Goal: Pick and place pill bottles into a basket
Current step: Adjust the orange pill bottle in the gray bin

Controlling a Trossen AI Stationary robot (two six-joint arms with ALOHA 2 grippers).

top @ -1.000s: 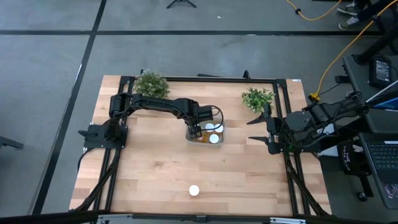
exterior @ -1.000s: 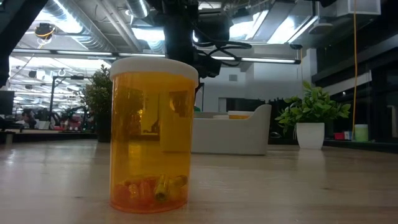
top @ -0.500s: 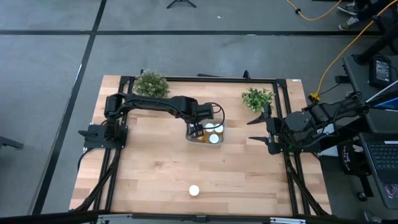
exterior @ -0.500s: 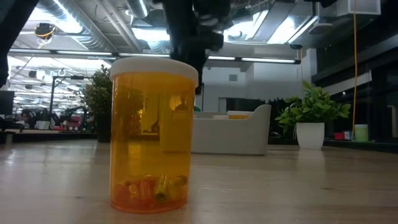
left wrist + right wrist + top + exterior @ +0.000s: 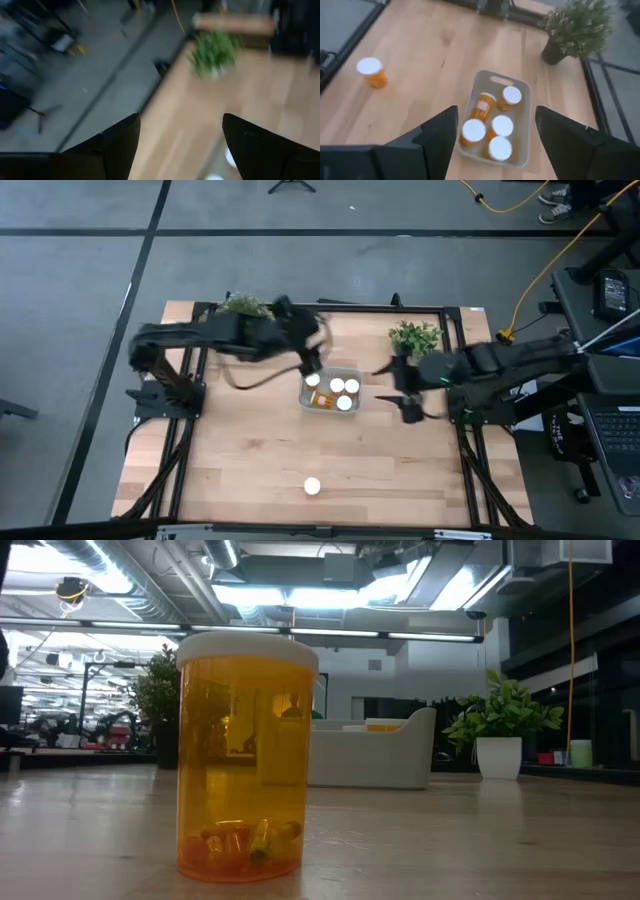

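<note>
The left gripper (image 5: 312,363), fingers spread and empty, hangs at the basket's (image 5: 357,387) far-left corner; five pill bottles (image 5: 473,130) lie inside; the right gripper (image 5: 398,388), also spread, hovers just right; next: it reaches over the basket, to the bottles inside.

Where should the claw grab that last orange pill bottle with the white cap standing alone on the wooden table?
Probably around the orange pill bottle body just under its round white cap, coming straight down from above. It stands upright and alone on the wooden table, so its round sides look free for the fingers.
</note>
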